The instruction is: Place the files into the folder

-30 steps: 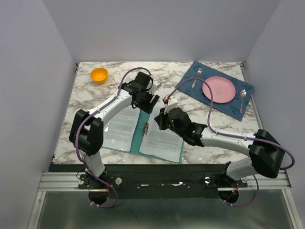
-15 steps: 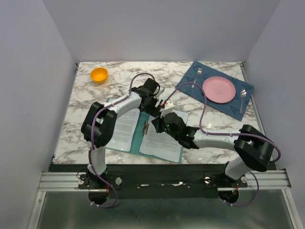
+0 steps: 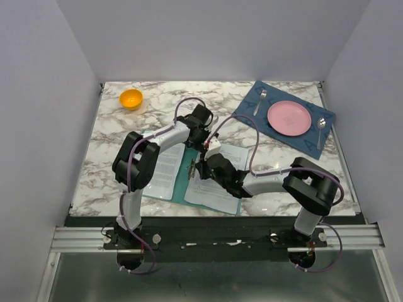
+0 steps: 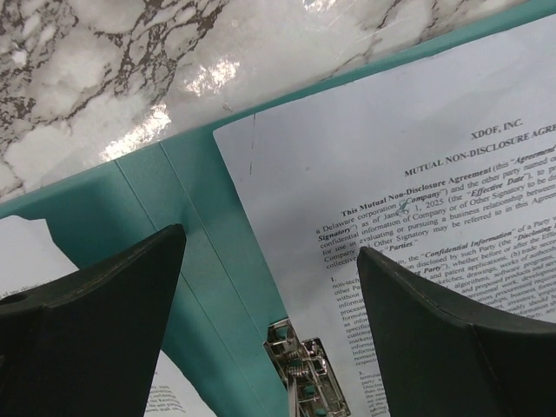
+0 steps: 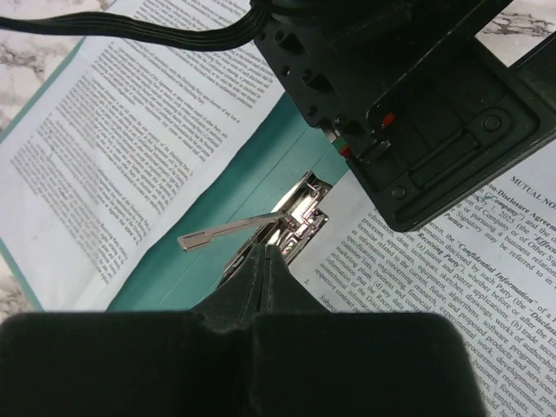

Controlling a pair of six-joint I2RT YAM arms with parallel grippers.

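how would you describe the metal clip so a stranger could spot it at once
Find the open teal folder near the front of the marble table. On its central fold, between two printed sheets, sits a small silver clip with a thin lever. It is the only shiny metal there; everything around it is paper or green card.
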